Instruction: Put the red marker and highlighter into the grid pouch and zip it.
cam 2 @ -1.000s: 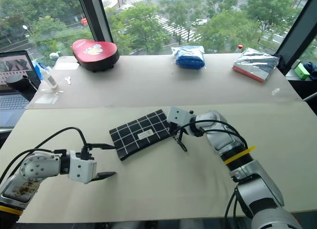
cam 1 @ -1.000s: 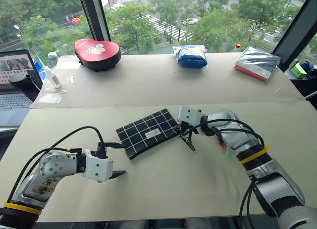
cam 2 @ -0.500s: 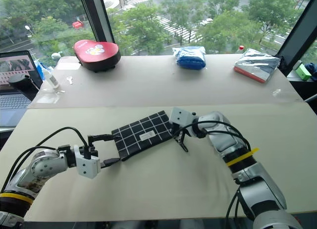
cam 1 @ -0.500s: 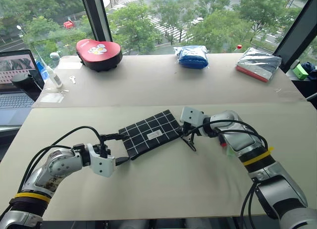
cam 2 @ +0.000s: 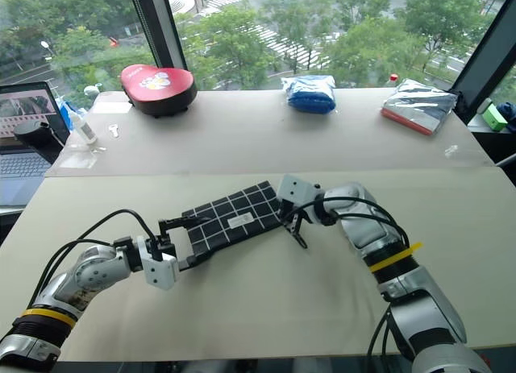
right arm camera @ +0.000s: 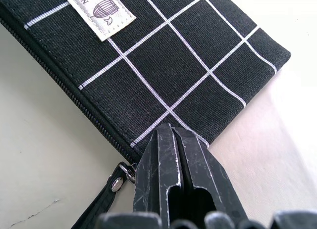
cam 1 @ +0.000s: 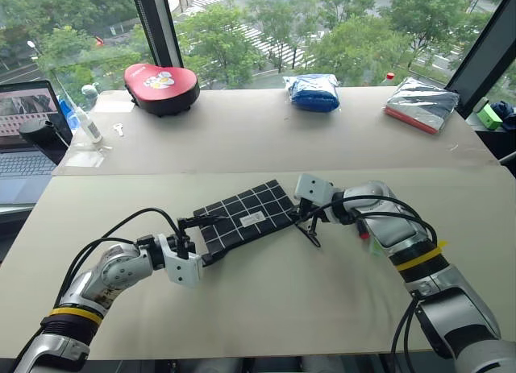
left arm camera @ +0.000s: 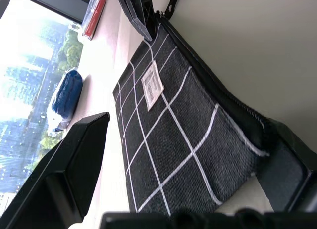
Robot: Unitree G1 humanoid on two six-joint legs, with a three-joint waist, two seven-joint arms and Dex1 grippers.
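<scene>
left gripper (cam 1: 200, 238) has closed in on the flat black grid pouch with white lines (cam 1: 244, 215)

its fingers now spread around the pouch's near end (not yet clamped) — right gripper (cam 1: 304, 217), fingers pressed together, pins the zipper-end corner — likely bracing to zip.

The flat black fabric pouch with white grid lines (cam 1: 243, 219) lies mid-table with a gripper at each short end: the left gripper (cam 1: 198, 238) straddles its near-left corner with fingers spread, and the right gripper (cam 1: 303, 217), fingers pressed together, sits at its right corner by the black pull cord (cam 1: 310, 234). The pale tabletop (cam 1: 266, 300) in front of them is bare. Along the far edge stand a red heart-shaped case (cam 1: 160, 86), a blue wrapped bundle (cam 1: 313, 91) and a silver foil packet (cam 1: 421, 103), well apart from the pouch.
</scene>
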